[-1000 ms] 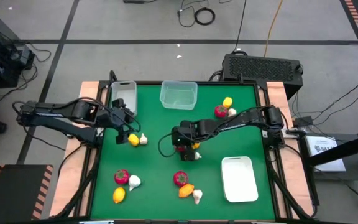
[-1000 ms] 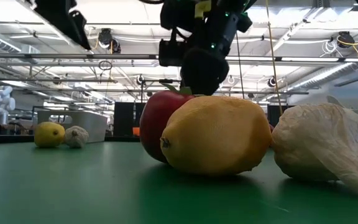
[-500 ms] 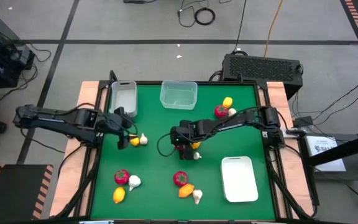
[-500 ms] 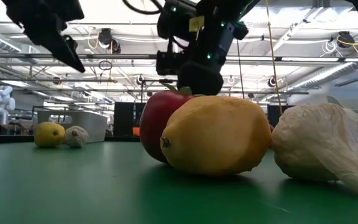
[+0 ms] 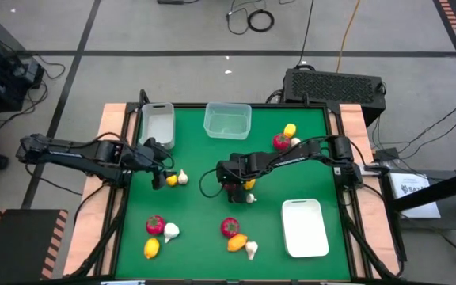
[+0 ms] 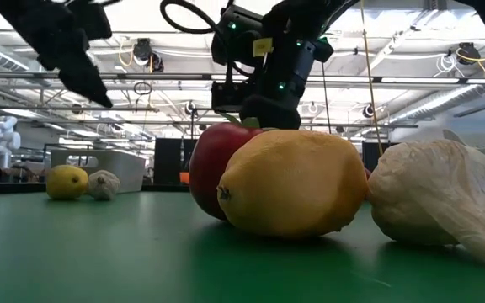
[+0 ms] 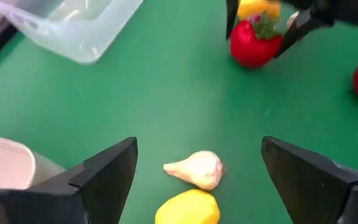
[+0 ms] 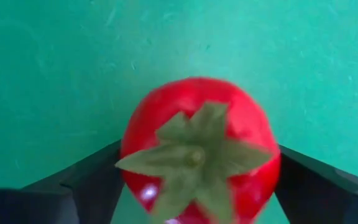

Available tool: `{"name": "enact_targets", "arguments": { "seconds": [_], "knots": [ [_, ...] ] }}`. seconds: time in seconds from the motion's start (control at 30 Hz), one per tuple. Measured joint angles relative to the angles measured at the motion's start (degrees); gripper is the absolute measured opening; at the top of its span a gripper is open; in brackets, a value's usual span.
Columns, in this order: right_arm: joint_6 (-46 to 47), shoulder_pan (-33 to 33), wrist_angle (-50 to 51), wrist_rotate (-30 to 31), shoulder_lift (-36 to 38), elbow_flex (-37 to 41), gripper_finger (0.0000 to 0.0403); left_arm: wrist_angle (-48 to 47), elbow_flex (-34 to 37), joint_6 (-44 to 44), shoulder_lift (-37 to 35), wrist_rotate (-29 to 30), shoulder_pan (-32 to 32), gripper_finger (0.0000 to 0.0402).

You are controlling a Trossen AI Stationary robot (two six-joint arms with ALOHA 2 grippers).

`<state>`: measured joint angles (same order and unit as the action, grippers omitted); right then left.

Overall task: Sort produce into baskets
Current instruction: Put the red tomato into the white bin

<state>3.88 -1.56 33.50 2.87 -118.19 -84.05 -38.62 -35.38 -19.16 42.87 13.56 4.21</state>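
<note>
Right gripper [image 8: 194, 186] straddles tomato [image 8: 197, 146], frame centre, fingers not clamped; close squarely. Left gripper [image 7: 194, 180] wide.

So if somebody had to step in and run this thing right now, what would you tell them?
Right gripper: fingers either side of a red tomato at table centre, about to grip.
Left gripper: open over a lemon and a garlic bulb.
The grey bin, clear tub and white tray look empty.
Nothing sorted yet; all produce remains on the mat.
</note>
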Motion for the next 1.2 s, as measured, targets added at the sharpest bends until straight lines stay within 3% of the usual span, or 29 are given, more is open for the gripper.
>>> {"name": "enact_targets", "arguments": {
  "seconds": [0.17, 0.3, 0.57, 0.77, 0.97, 1.1, 1.2],
  "knots": [
    [2.4, 0.1, 0.4, 0.0, 0.4, 0.0, 0.0291, 3.8, 2.5, -1.5, -0.2, -0.2, 0.0, 0.0349],
    [2.6, 0.1, 3.6, 0.0, 0.7, -2.4, 0.028, 5.0, 3.6, -1.4, -0.2, -0.3, 0.0, 0.0349],
    [6.8, 0.1, 26.8, -0.3, 0.7, -18.1, 0.0296, 5.6, 3.6, -1.4, -0.2, 0.0, 0.0, 0.0349],
    [13.0, -0.1, 44.9, -7.4, 0.9, -28.5, 0.0295, 8.5, 3.6, 0.1, -0.2, 0.2, 0.0, 0.0349],
    [20.5, -4.1, 52.7, -7.1, 5.8, -27.3, 0.0295, 12.5, 3.6, 2.4, -0.1, 0.3, 0.0, 0.0349],
    [29.5, -9.7, 55.7, -6.9, 11.7, -22.0, 0.0295, 16.5, 3.6, 3.0, 0.8, 0.4, -0.1, 0.0349],
    [37.8, -14.8, 54.2, -3.5, 17.7, -15.7, 0.0295, 21.2, 3.6, 3.0, 1.9, 0.4, -0.1, 0.0349]
  ]
}}
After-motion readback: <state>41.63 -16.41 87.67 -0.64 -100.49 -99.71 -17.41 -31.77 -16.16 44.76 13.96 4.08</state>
